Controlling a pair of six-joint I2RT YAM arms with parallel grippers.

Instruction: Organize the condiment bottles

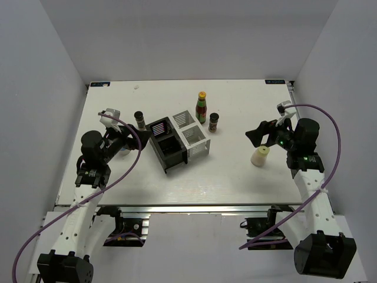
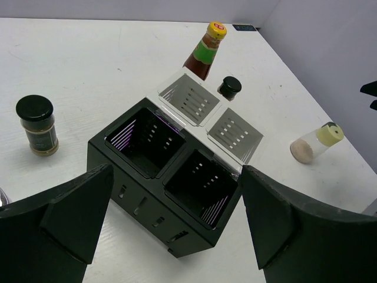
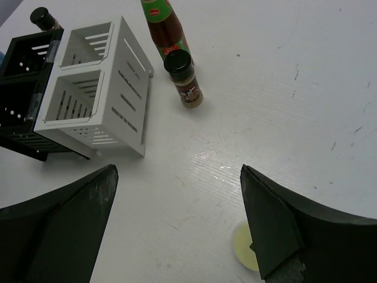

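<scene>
Several condiment bottles stand on the white table. The tall red-green sauce bottle with a yellow cap and a dark black-lidded spice jar stand behind the rack's white half. A second black-lidded spice jar stands left of the rack. The cream squat bottle stands alone at the right, just below my right gripper, which is open and holds nothing. My left gripper is open too, hovering near the black half of the rack.
The divided rack sits mid-table: a black half and a white half, each with two compartments open upward and nothing in them. Grey walls close in the table on three sides.
</scene>
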